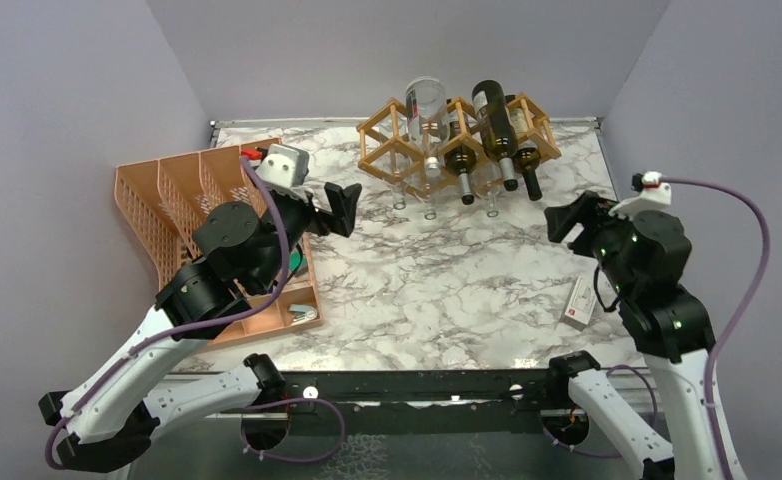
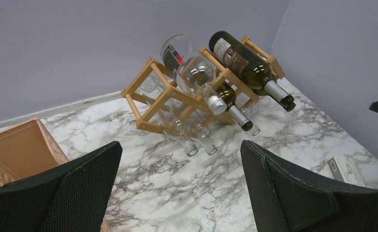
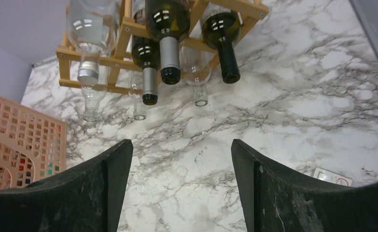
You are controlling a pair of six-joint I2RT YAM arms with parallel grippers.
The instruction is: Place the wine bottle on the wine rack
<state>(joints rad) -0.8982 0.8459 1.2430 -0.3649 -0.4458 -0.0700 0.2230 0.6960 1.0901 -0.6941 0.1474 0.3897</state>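
Marble table [image 1: 417, 280]; wine bottle [image 1: 497, 135] (dark) on rack [image 1: 543, 130]

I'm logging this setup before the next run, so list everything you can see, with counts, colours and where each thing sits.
wine rack: one, light wood, far centre of the table.
dark bottles: three, dark glass, one lying on top of the rack and two in it, necks toward the arms.
clear bottles: four as far as I can tell, colourless, one on top left and the rest low in the rack.
mesh organizer: one, orange, left side of the table.
small box: one, white with red marks, on the table by the right arm.
table: one, white-grey marble.
left gripper: one, black, open and empty, beside the organizer.
right gripper: one, black, open and empty, right of the rack.
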